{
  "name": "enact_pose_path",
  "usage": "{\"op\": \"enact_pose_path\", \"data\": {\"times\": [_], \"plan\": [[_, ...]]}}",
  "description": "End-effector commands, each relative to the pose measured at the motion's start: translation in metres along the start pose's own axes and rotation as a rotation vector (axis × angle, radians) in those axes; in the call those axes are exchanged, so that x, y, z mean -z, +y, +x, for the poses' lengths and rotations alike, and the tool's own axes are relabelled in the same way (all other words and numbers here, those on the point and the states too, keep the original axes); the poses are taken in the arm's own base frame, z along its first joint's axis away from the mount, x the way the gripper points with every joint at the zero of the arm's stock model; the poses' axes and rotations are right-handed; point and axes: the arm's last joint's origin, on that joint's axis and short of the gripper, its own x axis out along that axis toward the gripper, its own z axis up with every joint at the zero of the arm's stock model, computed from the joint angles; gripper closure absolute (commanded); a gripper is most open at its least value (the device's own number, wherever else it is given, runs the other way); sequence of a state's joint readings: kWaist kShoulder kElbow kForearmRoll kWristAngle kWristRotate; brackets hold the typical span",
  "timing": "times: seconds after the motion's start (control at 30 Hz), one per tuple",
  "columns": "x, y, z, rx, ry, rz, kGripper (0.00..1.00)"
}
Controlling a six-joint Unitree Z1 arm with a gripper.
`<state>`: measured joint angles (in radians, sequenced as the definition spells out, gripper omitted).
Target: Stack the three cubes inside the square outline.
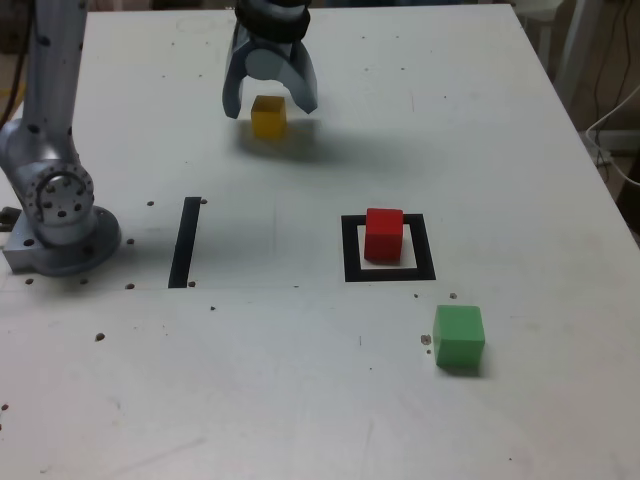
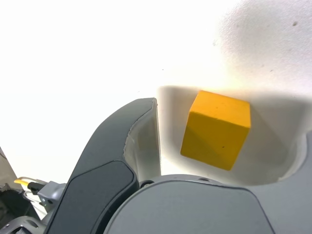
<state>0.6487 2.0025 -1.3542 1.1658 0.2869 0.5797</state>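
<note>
We saw the white table (image 1: 300, 400) with broad bare room along its near side and toward the exterior view's right edge, where cables hung past the rim. The arm's base (image 1: 60, 225) stood at the exterior view's left, with a straight black strip (image 1: 185, 242) just beside it. The tabletop was matte white, speckled with small dark holes and marks.

The gripper (image 1: 270, 103) sat at the far side of the table with its jaws spread wide, straddling the yellow cube (image 1: 268, 116). In the wrist view the yellow cube (image 2: 217, 128) lay between the jaws with a gap on the visible side, resting on the table.

The red cube (image 1: 384, 234) stood inside the square outline (image 1: 351, 250), toward its far edge. The green cube (image 1: 459, 336), slightly larger, lay outside the outline, nearer the camera and to the exterior view's right, well apart from the yellow one.
</note>
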Motion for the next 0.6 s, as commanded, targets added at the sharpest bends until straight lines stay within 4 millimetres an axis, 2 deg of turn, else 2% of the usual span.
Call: {"op": "enact_pose_path", "data": {"times": [0.0,0.2,0.4,0.57], "plan": [[-0.0020,0.0011,0.0009,-0.001,-0.006,-0.001,0.15],[-0.0061,0.0015,0.0061,0.010,0.002,0.003,0.21],[-0.0082,0.0016,0.0094,0.015,0.009,0.003,0.37],[-0.0086,0.0008,0.0086,0.012,0.005,0.003,0.40]]}}
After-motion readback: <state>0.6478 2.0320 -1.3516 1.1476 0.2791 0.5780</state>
